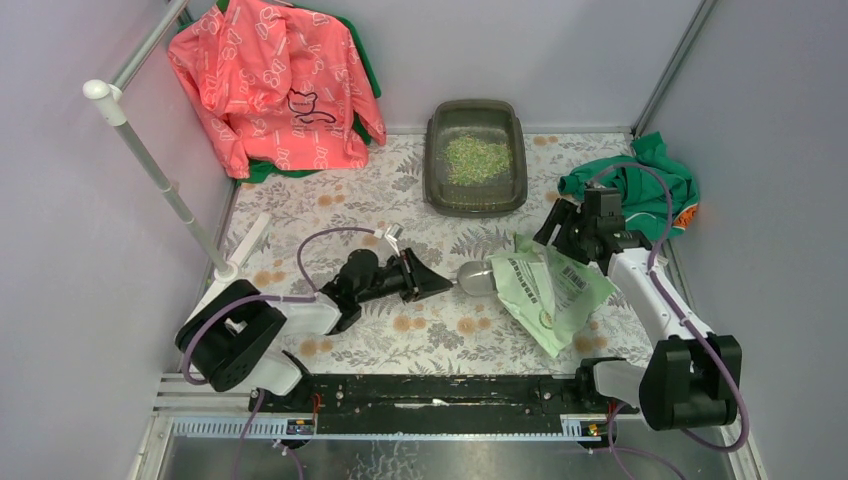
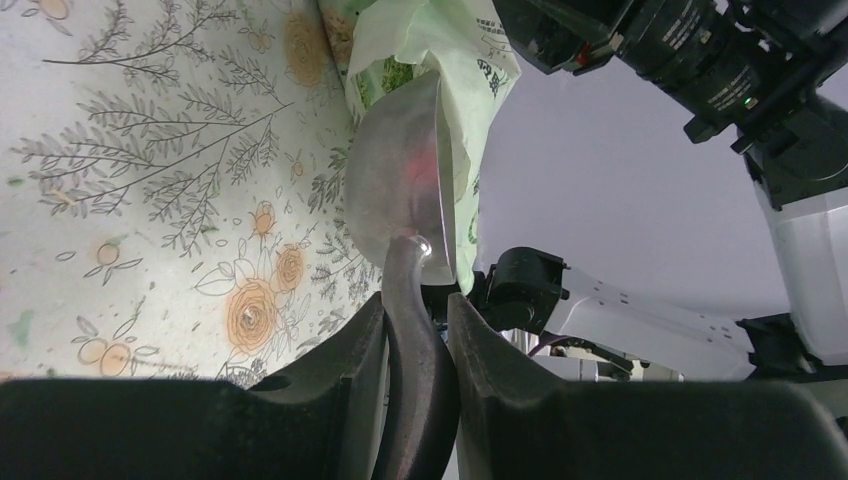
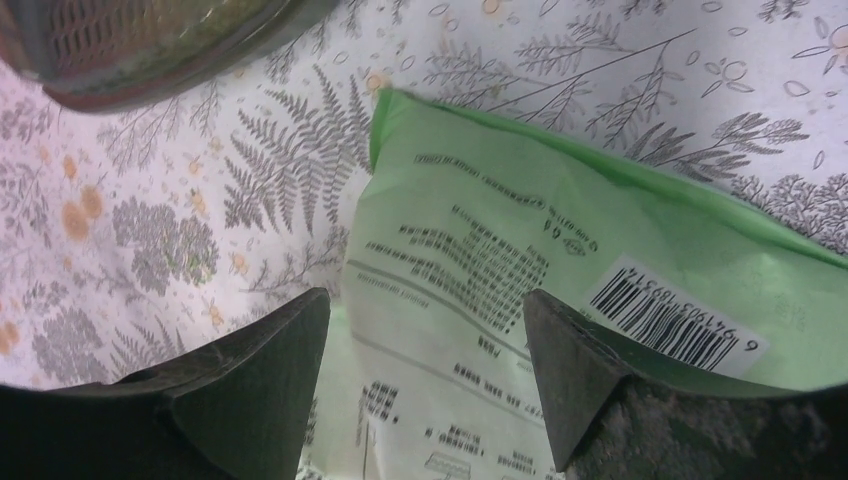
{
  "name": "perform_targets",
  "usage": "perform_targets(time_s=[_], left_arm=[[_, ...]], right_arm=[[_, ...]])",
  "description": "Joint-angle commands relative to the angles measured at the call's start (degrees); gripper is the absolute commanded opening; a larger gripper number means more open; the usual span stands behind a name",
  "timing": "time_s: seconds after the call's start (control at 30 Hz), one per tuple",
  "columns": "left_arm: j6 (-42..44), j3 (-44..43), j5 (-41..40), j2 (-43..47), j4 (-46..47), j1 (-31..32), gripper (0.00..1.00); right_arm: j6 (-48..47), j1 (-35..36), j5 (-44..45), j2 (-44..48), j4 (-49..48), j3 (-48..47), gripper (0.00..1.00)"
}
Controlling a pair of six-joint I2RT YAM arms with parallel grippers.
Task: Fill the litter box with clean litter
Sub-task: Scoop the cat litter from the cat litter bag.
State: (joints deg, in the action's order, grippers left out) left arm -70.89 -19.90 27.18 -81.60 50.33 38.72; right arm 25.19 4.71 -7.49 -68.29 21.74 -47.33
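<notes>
The litter box (image 1: 440, 190) stands at the back centre with a speckled patch of clean litter (image 1: 478, 158) in its middle. Its corner also shows in the right wrist view (image 3: 150, 50). My left gripper (image 1: 443, 283) is shut on the handle of a small grey scoop (image 1: 477, 279), whose bowl (image 2: 400, 185) lies at the mouth of the light green printed bag (image 1: 555, 290). In the left wrist view the handle sits between my left gripper (image 2: 415, 305) fingers. My right gripper (image 1: 550, 238) is open just above the bag (image 3: 520, 230), touching nothing; the right wrist view shows my right gripper (image 3: 425, 300) open.
A pink hooded garment (image 1: 275, 85) hangs on a white rail (image 1: 160, 170) at the back left. A green cloth (image 1: 640, 185) lies at the back right. Grey walls close in both sides. The floral mat (image 1: 380, 200) covers the table.
</notes>
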Motion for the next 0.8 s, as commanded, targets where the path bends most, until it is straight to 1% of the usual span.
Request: perform_targets(time_s=[0.0,0.13,0.2,0.3,0.47,0.63,0.7,0.77], left_arm=[[1.5,-5.1,-3.5,-2.4,0.9,3.4,0.0],[4.5,-9.0,-8.9,-3.8,-6.9,7.1,0.0],[5.4,-11.4,-11.3,-4.7,-9.6,8.6,0.0],[5.8,-14.4,-15.1,-5.9,-13.2,10.2,0.0],[3.7,-17.2,-20.5,-7.6,-15.6,12.1,0.0],[2.8,-19.4,-25.0,-10.6,-19.3,13.7,0.0],[3.3,-21.1,-25.1,-12.7,-20.5,14.2,0.0],[4.0,-22.8,-25.6,-14.4,-22.5,14.6,0.0]], right_arm=[[1.2,-2.2,1.3,-2.2,-4.5,-0.9,0.79],[1.3,-4.3,1.1,-5.3,-5.7,-1.9,0.8],[1.3,-4.4,1.5,-6.7,-6.1,-2.6,0.8],[1.3,-6.3,3.4,-9.0,-6.7,-3.4,0.8],[1.1,-7.3,6.9,-12.9,-7.6,-5.1,0.81],[1.0,-8.6,7.2,-16.1,-8.6,-6.0,0.81],[1.0,-8.7,7.2,-17.4,-8.7,-6.5,0.81],[0.7,-8.7,9.0,-18.6,-8.9,-6.8,0.81]])
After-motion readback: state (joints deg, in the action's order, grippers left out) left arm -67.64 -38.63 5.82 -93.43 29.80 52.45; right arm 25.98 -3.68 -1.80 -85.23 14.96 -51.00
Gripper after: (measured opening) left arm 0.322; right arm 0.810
